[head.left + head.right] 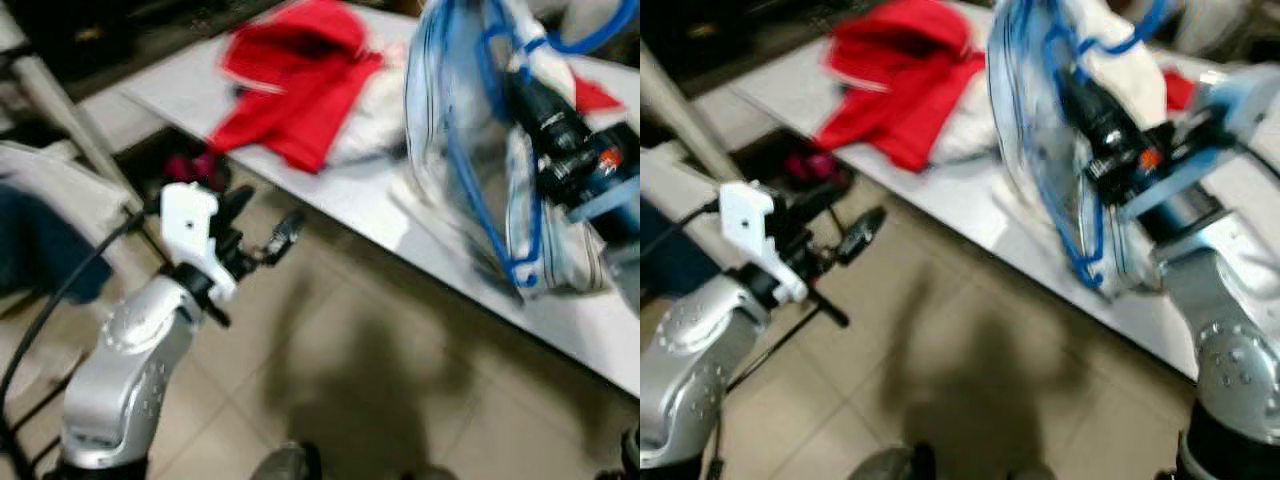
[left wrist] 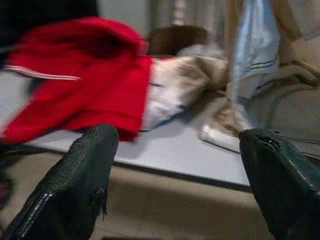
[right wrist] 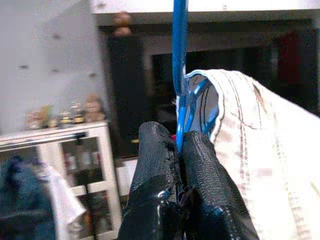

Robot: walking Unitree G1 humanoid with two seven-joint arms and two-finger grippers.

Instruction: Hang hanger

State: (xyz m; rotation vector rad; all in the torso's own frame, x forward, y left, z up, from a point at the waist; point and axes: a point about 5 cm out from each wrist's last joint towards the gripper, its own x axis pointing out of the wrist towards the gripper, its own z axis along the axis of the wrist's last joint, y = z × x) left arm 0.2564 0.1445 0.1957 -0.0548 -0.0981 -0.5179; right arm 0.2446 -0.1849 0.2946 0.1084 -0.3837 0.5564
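Observation:
My right gripper (image 3: 178, 145) is shut on a blue wire hanger (image 3: 179, 60) that carries a pale striped garment (image 1: 470, 150); the garment hangs from the raised right arm (image 1: 1230, 350) over the white table (image 1: 360, 200). The hanger's hook rises straight above the fingers in the right wrist view. My left gripper (image 1: 262, 228) stands open and empty over the tiled floor beside the table's edge, its fingers (image 2: 80, 175) wide apart and pointing at a red garment (image 2: 85, 85).
The red garment (image 1: 300, 80) and a whitish cloth (image 2: 185, 85) lie on the table. A rack pole (image 1: 70, 120) with dark blue clothing (image 1: 40, 250) stands at the left. A white cabinet (image 3: 65, 165) holds small figurines.

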